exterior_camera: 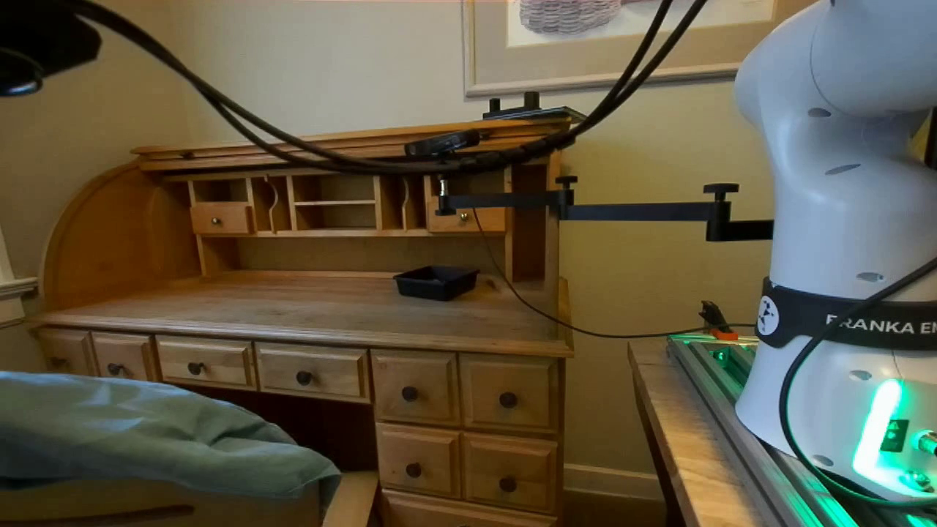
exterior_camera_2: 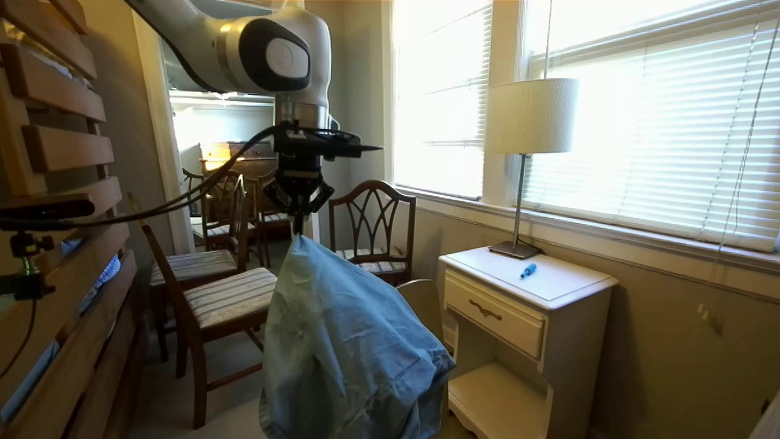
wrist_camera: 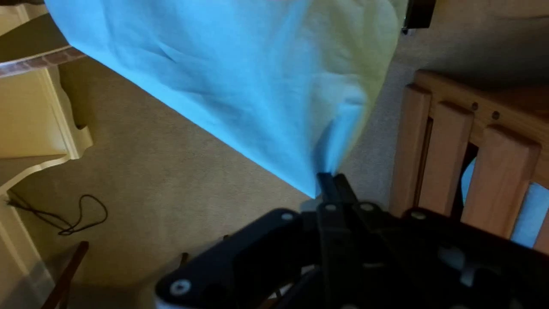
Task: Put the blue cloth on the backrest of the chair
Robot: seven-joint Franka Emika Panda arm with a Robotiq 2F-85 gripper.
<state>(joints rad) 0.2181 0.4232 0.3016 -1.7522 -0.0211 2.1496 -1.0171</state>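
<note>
Blue cloth (exterior_camera_2: 347,341) draped over the top edge of the chair backrest (exterior_camera: 249,511), one corner pinched tight in the fingers (exterior_camera_2: 298,224), open floor (wrist_camera: 171,184) beside its slanting edge, slatted wooden frame (wrist_camera: 448,154) opposite

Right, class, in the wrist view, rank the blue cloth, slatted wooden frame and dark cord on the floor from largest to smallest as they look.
1. Blue cloth
2. Slatted wooden frame, cut off by the picture's edge
3. Dark cord
The cloth is nearest the camera, so this ranks looks only.
</note>
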